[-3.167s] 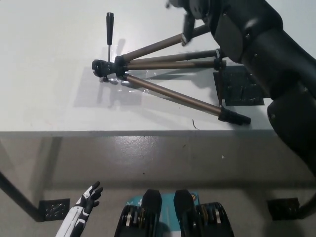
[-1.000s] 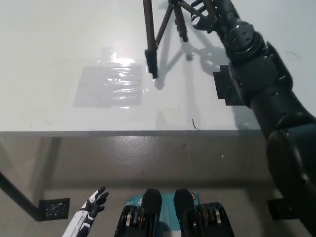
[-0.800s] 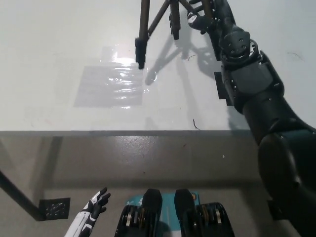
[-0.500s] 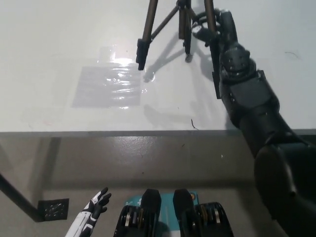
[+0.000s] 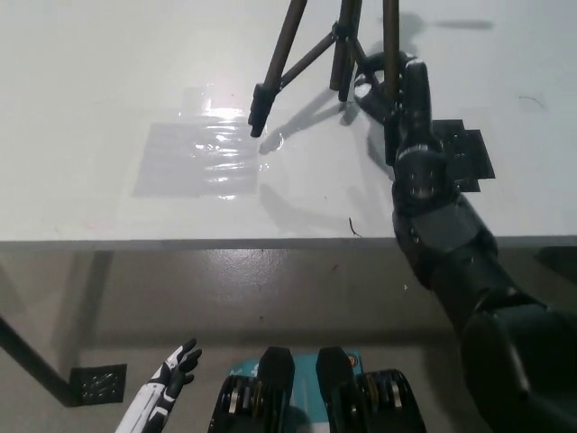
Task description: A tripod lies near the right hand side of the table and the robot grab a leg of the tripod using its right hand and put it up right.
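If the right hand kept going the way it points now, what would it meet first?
The right hand points up the picture and is already closed around a tripod leg, so it would push that leg first. Beyond it, depth is unclear. The left hand rests low, below the table.

White worktop [image 5: 108, 81] fills the upper half of the frame; its front edge runs straight across mid-frame. Tripod [image 5: 335, 54] stands on it at upper centre, feet on the surface, legs spread. Clear glossy film patch [image 5: 200, 158] lies flat left of centre. Black square pad [image 5: 460, 155] lies at right. Small dark mark near front edge.
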Controlling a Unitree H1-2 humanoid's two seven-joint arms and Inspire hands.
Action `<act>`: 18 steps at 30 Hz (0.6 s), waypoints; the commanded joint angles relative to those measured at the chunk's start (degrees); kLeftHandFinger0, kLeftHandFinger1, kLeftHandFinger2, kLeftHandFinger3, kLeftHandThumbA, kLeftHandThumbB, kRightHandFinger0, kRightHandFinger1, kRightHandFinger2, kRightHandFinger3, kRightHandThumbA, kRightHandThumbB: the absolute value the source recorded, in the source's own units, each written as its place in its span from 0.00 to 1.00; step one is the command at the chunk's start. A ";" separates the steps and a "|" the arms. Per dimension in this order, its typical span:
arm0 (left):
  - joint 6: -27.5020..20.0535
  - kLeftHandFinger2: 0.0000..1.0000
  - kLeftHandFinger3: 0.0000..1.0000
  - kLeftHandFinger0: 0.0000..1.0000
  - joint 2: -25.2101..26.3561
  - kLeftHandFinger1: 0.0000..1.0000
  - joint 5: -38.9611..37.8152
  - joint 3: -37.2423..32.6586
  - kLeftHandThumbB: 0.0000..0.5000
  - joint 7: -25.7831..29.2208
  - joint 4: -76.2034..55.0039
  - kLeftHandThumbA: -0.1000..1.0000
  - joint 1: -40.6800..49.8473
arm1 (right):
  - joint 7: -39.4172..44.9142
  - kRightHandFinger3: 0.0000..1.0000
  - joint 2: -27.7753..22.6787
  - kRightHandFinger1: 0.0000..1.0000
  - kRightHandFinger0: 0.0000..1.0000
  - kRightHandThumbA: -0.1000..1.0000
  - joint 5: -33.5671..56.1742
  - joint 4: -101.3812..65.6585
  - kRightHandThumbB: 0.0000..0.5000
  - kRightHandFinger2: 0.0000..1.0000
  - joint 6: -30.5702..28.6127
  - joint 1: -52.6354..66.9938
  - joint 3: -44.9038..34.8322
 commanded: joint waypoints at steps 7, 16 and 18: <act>-1.12 1.00 1.00 1.00 0.91 1.00 -0.06 0.34 0.84 -0.98 -1.79 1.00 -0.76 | -5.44 0.33 -1.43 0.09 0.00 0.00 -3.12 1.51 0.32 0.46 -7.07 1.58 11.67; -1.20 1.00 1.00 1.00 1.02 1.00 0.25 0.39 0.84 -0.81 -1.67 1.00 -1.00 | -4.07 0.45 -1.83 0.16 0.00 0.00 0.59 2.02 0.30 0.53 -6.34 1.33 13.17; -0.81 1.00 1.00 1.00 0.96 1.00 0.37 0.39 0.81 -0.74 -2.08 1.00 -0.92 | -3.29 0.49 -2.00 0.20 0.00 0.00 1.65 2.06 0.29 0.57 -5.30 1.18 12.48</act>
